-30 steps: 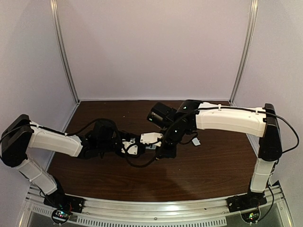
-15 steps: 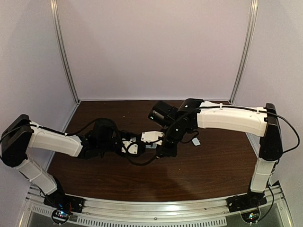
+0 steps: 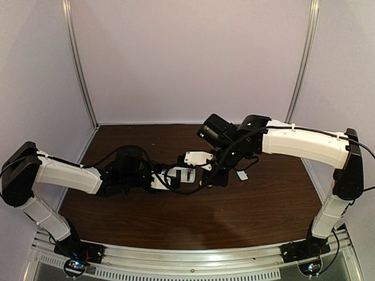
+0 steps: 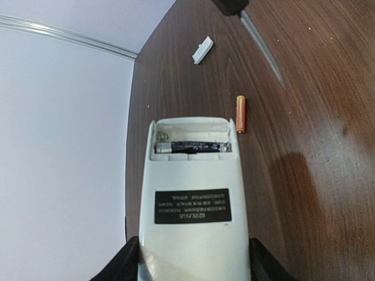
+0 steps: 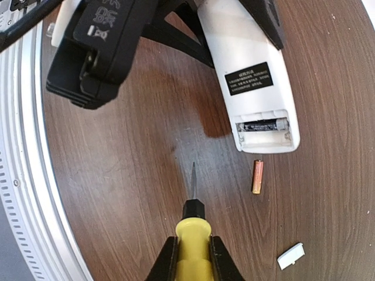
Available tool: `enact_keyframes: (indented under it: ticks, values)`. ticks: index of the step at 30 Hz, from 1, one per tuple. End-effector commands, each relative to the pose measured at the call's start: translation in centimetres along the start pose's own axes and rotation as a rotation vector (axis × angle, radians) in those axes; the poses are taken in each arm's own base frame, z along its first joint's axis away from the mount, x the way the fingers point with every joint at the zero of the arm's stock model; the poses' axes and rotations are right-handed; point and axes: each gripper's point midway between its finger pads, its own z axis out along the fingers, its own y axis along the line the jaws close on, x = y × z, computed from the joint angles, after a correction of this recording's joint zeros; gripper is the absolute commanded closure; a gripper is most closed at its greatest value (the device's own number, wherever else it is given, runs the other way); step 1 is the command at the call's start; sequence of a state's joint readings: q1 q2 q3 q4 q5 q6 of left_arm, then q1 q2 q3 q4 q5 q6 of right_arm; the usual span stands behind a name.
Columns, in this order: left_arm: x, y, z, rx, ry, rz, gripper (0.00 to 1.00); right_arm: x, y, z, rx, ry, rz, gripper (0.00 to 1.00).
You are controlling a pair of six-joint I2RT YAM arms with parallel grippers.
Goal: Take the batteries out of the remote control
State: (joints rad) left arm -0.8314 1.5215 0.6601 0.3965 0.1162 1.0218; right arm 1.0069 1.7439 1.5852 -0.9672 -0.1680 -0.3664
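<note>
My left gripper is shut on the white remote control, back side up, with its fingers on both long edges. The battery bay is uncovered and a dark battery lies inside it. An orange battery lies on the table just past the remote's end. My right gripper is shut on a yellow-handled screwdriver, whose blade points at bare wood left of the orange battery and short of the remote control. From above, the remote control sits mid-table between both grippers.
The small white cover piece lies on the brown table to the right of the arms, also seen as the cover piece from above. The left gripper's black body hangs near the screwdriver's path. Enclosure walls stand on three sides.
My right arm has swung right and back, drawing the screwdriver away from the remote. My left gripper has stayed in about the same place with the remote in it.
</note>
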Motion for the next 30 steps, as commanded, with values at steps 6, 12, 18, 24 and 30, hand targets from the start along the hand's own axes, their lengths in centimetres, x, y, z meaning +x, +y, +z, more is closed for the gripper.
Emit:
enact_keyframes:
  ticks: [6, 12, 18, 24, 30]
  values:
    - [-2.1, 3.1, -0.6, -0.091, -0.079, -0.031, 1.0, 1.2, -1.4, -2.5, 0.073, -0.071, 0.088, 1.0]
    - [-2.8, 3.2, -0.7, -0.074, -0.114, -0.073, 1.0, 1.3, -1.7, -4.4, 0.111, -0.153, 0.139, 1.0]
    - [-3.8, 4.3, -0.9, -0.083, -0.158, -0.196, 1.0, 1.7, -2.0, -6.4, 0.162, -0.262, 0.248, 1.0]
    - [-4.9, 4.6, -1.7, -0.043, -0.199, -0.329, 1.0, 2.4, -2.7, -9.2, 0.243, -0.405, 0.37, 1.0]
    - [-5.0, 5.3, -2.4, -0.094, -0.226, -0.421, 1.0, 3.2, -4.3, -11.5, 0.291, -0.596, 0.498, 1.0]
